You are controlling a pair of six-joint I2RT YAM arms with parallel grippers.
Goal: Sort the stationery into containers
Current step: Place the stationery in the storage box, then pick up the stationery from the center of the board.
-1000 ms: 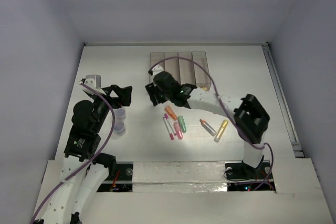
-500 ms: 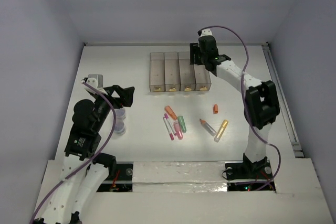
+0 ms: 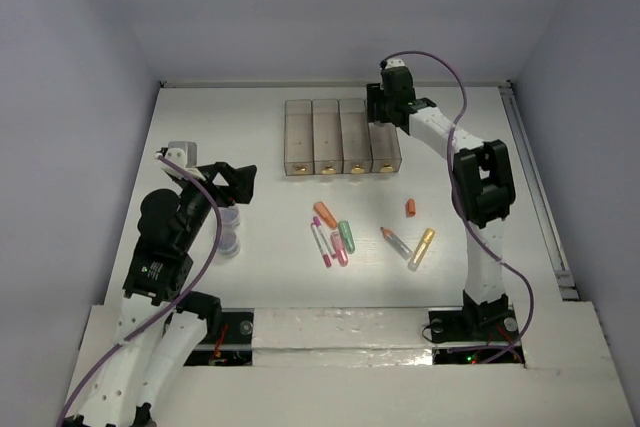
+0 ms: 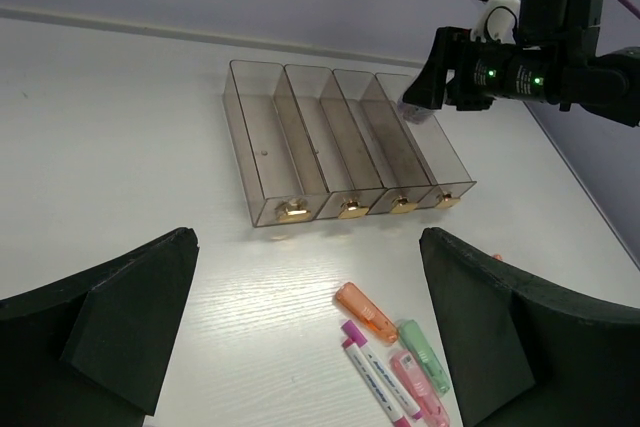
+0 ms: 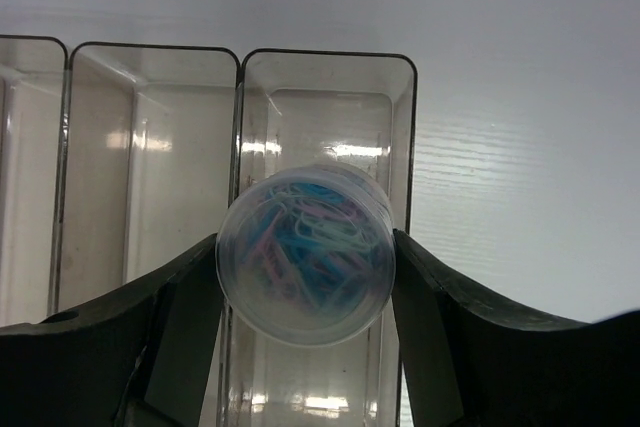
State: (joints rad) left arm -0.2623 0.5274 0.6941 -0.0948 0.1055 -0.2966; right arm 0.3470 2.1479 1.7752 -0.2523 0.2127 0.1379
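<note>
My right gripper (image 3: 386,107) is shut on a small round clear jar (image 5: 305,257) full of blue and pink paper clips. It holds the jar above the far end of the rightmost of the four joined bins (image 3: 342,137); that bin's rim (image 5: 325,54) shows below the jar. My left gripper (image 3: 236,182) is open and empty, with two more jars (image 3: 229,230) just below it. An orange marker (image 3: 325,214), a green one (image 3: 346,235), a pink one (image 3: 339,248) and white-magenta ones (image 3: 320,241) lie mid-table. A gold stick (image 3: 421,249) lies to the right.
A small orange piece (image 3: 411,207) and a grey-red stick (image 3: 395,242) lie right of the marker cluster. In the left wrist view the bins (image 4: 340,147) look empty, the right gripper (image 4: 425,97) hangs over their far right corner, and the orange marker (image 4: 367,309) lies between my fingers.
My right arm swung from the front left of the bins to the far end of the rightmost bin, uncovering the small orange piece. The left arm has not moved.
</note>
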